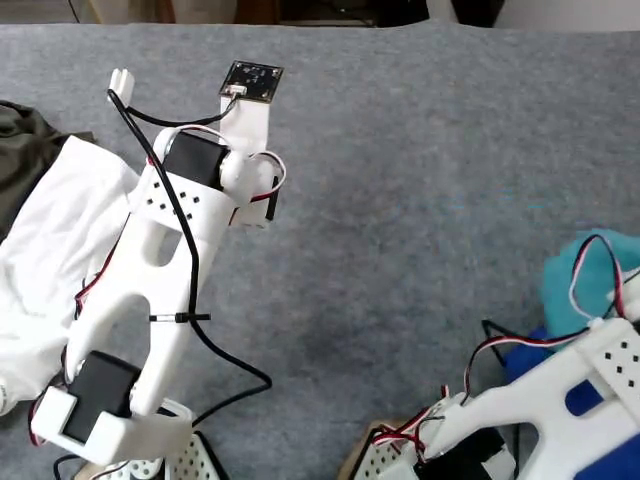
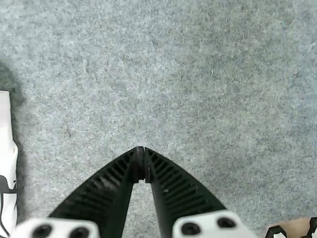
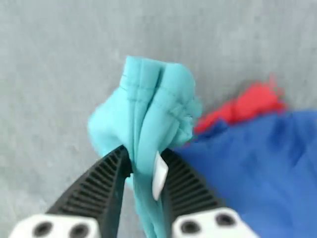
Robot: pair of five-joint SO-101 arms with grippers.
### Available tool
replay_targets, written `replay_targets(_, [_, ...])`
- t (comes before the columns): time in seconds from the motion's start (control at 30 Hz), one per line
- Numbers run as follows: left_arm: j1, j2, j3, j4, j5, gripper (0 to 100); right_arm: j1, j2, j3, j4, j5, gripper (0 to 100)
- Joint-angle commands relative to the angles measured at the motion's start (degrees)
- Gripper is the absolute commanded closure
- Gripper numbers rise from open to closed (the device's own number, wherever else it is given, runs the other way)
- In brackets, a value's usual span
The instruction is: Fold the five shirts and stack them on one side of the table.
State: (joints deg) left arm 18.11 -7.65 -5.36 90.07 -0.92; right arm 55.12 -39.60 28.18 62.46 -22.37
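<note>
Grey table (image 1: 420,200): left claw (image 2: 140,164) closed empty, pointing down; right claw (image 3: 143,154) pinches turquoise shirt (image 3: 153,94).

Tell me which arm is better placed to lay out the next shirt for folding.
Right. The right gripper is shut on the turquoise shirt, beside the blue shirt. The left gripper is shut on nothing, over bare grey table.

Grey carpeted table (image 1: 420,200). At left edge, white shirt (image 1: 50,250) spread out, dark olive shirt (image 1: 25,140) touching it, farther back. At right edge, blue shirt (image 3: 267,163), red cloth (image 3: 247,104) and bunched turquoise shirt (image 3: 148,99) touching it.
</note>
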Motion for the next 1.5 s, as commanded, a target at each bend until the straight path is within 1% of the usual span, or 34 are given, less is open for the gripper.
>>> replay_targets(0.0, [0.00,-2.86,-0.53,-0.79,-0.44,98,2.68,-2.07,-9.45,0.18,-0.88,99.4])
replay_targets(0.1, [-0.26,-2.86,-0.53,-0.79,-0.44,98,5.32,-2.07,-10.15,0.53,-0.18,99.4])
replay_targets(0.27, [-0.26,-2.86,-0.53,-0.79,-0.44,98,11.30,-2.33,-2.15,0.44,6.24,99.4])
replay_targets(0.4, [-0.09,-2.86,-0.53,-0.79,-0.44,98,17.27,-2.42,4.97,-2.99,11.60,99.4])
replay_targets(0.63, [0.18,-2.86,-1.32,-0.79,-0.44,98,23.87,-2.42,7.69,-4.31,17.49,99.4])
replay_targets(0.73, [0.18,-2.86,-2.11,-0.44,-0.44,98,23.96,-2.42,8.13,-1.41,18.99,99.4])
replay_targets(0.87, [0.18,-2.86,-2.11,-0.53,-0.44,98,20.97,-2.51,8.13,1.67,18.46,99.4])
replay_targets(1.0, [0.00,-2.95,-2.11,-0.35,-0.44,98,20.35,-2.42,9.71,5.71,18.99,99.4])
replay_targets(1.13, [-0.09,-2.95,-2.11,-0.35,-0.44,98,19.56,-2.42,13.05,5.80,19.43,99.4])
replay_targets(1.23, [-0.26,-2.95,-2.11,-0.35,-0.44,98,23.08,-2.42,13.05,5.54,22.42,99.4])
replay_targets(1.37, [-0.26,-2.95,-2.11,-0.35,-1.05,98,28.53,-2.15,13.23,1.76,26.81,99.4])
replay_targets(1.47, [-0.18,-2.95,-2.11,-0.70,-1.41,98,31.87,-2.42,12.79,-1.76,27.87,99.4])
